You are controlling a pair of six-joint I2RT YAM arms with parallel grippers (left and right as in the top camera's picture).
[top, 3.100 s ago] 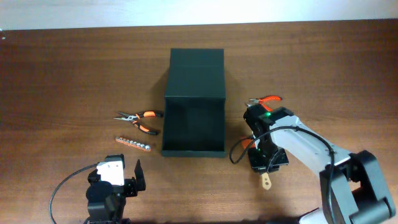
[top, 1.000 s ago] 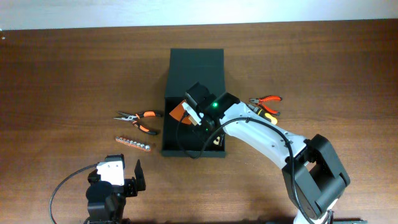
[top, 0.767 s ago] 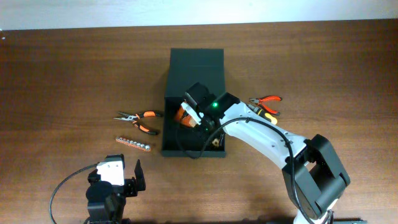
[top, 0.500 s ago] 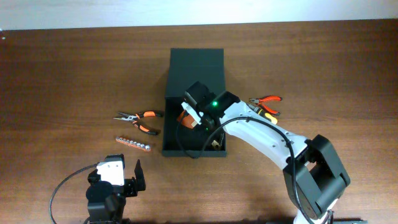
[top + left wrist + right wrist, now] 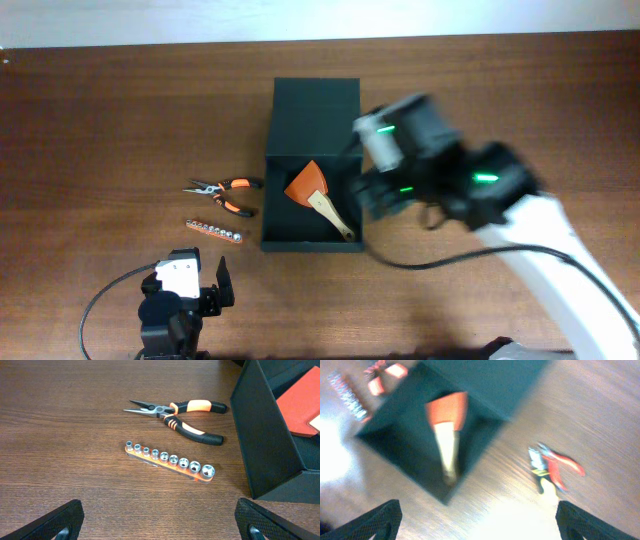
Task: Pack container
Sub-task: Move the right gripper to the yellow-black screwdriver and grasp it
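Observation:
The container [image 5: 311,242], a dark green-black box, stands open at the table's centre with its flap lid [image 5: 316,100] folded back behind it. Inside lies an orange scraper [image 5: 318,197] with a wooden handle, touched by nothing. It also shows in the right wrist view as the scraper [image 5: 447,425] inside the container [image 5: 402,452]. My right gripper [image 5: 480,522] is open and empty, high over the table beside the container's right wall, and blurred by motion. My left gripper [image 5: 160,522] is open and empty near the front edge, left of the container [image 5: 265,450].
Orange-and-black needle-nose pliers [image 5: 225,193] and a strip of sockets [image 5: 215,231] lie left of the container. Red-handled pliers [image 5: 555,467] lie on the wood to its right, under my right arm in the overhead view.
My right gripper opened and let go of the scraper, which now lies in the container. The right arm rose and swung right, out of the box. The left arm stayed still.

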